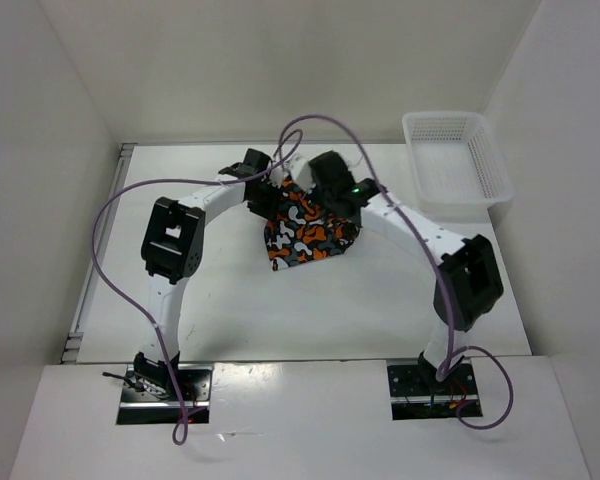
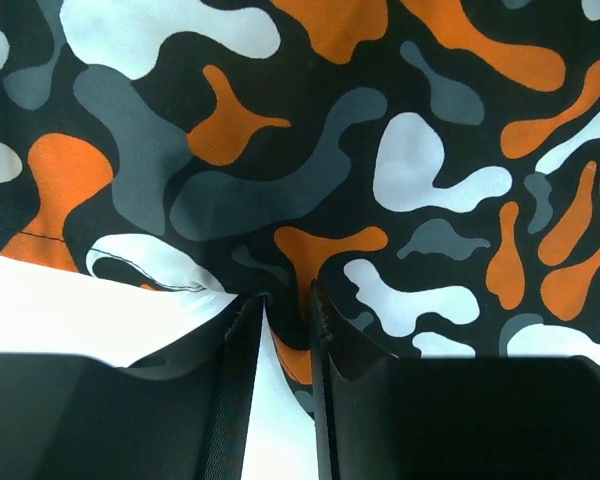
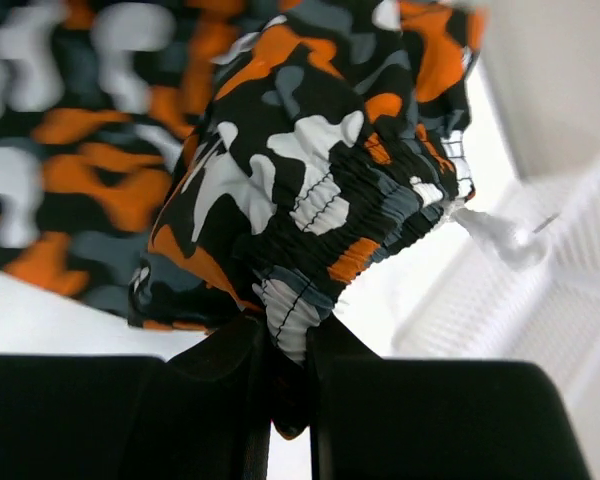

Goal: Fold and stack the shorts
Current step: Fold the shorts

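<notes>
White tabletop (image 1: 310, 310) boxed in by plain white walls (image 1: 280, 60), nothing fancy. Starting at the right gripper (image 3: 288, 345): clamped tight on the elastic waistband (image 3: 320, 205) of the shorts (image 1: 305, 238), with a bunched handful of that orange, black, white and grey camo held up off the surface in its wrist view.

Over to the left gripper (image 2: 285, 325): jaws at a narrow slot right on the hem, a bit of orange cloth sitting between the tips and bare white table showing lower in the gap. Can't tell whether that counts as an actual pinch or just touching. Otherwise nothing but flat printed fabric across nearly that whole view, with a stitched edge at the lower left.

From above: both grippers crowded together over the far middle of the table, left one at the cloth's far-left corner, right one at the far-right, rest of the garment lying as a rumpled patch toward the near side. White mesh basket (image 1: 450, 160) off in the far right corner, well apart from the cloth. Purple cables (image 1: 120, 250) looping over the whole rig.
</notes>
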`<state>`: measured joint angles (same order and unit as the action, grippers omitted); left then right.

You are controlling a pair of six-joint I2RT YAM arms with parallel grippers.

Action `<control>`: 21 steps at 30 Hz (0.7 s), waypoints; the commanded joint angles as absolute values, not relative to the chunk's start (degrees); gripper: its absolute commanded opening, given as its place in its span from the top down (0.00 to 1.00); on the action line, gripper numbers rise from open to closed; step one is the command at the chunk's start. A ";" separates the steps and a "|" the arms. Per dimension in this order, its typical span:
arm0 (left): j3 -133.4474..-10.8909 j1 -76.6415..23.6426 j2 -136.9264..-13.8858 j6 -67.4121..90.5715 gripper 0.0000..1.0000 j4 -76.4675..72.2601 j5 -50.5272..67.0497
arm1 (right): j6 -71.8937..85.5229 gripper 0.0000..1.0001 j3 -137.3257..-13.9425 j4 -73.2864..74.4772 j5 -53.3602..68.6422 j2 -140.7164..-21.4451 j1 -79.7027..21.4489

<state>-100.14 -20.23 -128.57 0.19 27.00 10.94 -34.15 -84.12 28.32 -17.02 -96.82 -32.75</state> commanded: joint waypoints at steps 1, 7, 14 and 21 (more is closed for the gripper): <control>-100.55 -20.65 -131.57 0.00 0.68 29.53 12.83 | -33.40 1.00 -83.50 25.06 -20.91 -100.80 -37.69; -99.24 -17.94 -128.33 0.00 0.66 29.53 13.97 | -32.61 1.00 -88.86 23.82 -23.03 -107.31 -42.98; -97.73 -14.77 -127.00 0.00 0.58 29.00 16.35 | -31.55 0.72 -87.80 23.29 -23.64 -108.89 -48.60; -99.67 -13.01 -128.67 0.00 0.50 30.67 16.88 | -26.99 0.25 -99.03 27.06 -15.93 -110.74 -52.38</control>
<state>-99.39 -13.80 -128.18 0.38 27.27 16.84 -30.39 -91.59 27.18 -19.94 -111.61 -51.27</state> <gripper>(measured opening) 0.493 0.744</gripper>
